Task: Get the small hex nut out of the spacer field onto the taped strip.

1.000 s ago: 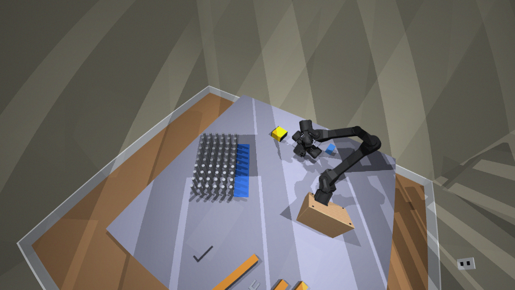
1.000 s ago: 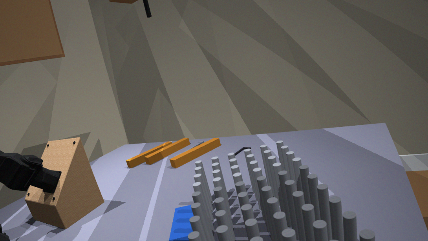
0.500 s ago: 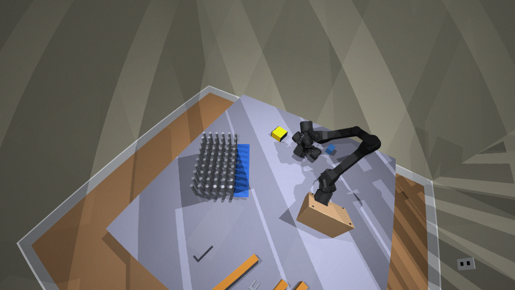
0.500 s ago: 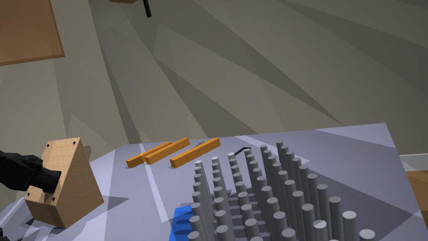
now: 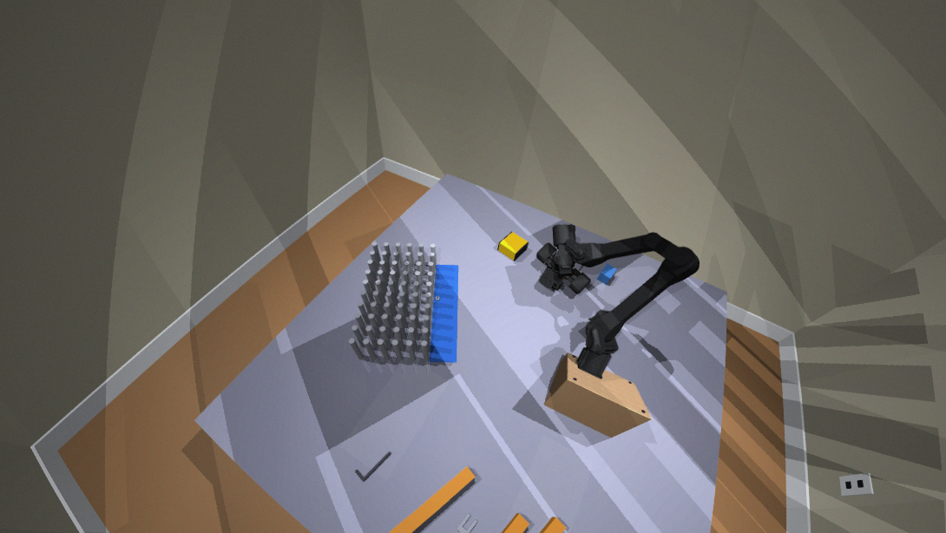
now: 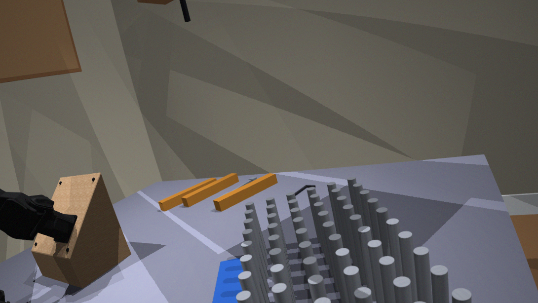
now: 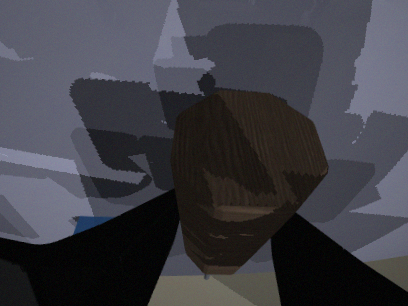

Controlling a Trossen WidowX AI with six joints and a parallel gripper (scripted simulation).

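Observation:
My gripper is shut on a tool's faceted wooden handle, held tilted low over the table, right of the spacers. The grey spacer field stands upright. The blue taped strip lies along its near side. A tiny ring-shaped nut shows at the strip's edge next to the spacers. A dark L-shaped hook tool lies on the table far from my gripper.
Three orange bars and a small grey tool lie near the hook. A yellow block and a blue cube sit by my gripper. A whitish skirting bounds the floor around the table.

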